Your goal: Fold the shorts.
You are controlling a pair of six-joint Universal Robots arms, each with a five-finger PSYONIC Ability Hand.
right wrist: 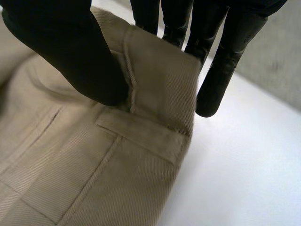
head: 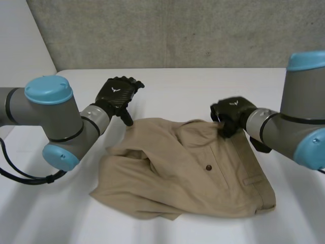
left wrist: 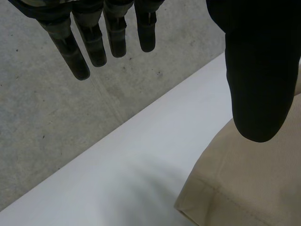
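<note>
In the head view, the khaki shorts [head: 188, 178] lie rumpled across the lower centre of the frame on the white desk [head: 203, 81], with a dark button [head: 208, 166] facing up. The left hand [head: 118, 95] is at upper left of centre, just beyond the shorts' far left corner, thumb pointing down towards the cloth. The right hand [head: 231, 113] is at centre right, on the far end of the waistband. A grey concrete wall [head: 177, 30] runs across the top of the frame.

In the left wrist view, the left hand's fingers [left wrist: 96, 47] hang straight and apart from the thumb [left wrist: 261, 84], holding nothing. A hemmed corner of the shorts lies below the thumb, and bare desk and wall lie beyond the fingertips.

In the right wrist view, the right hand's thumb [right wrist: 80, 56] presses on top of the waistband while its fingers [right wrist: 221, 80] stand behind the cloth's edge, pinching the waistband corner between them. A belt loop [right wrist: 141, 136] lies just below the thumb.
</note>
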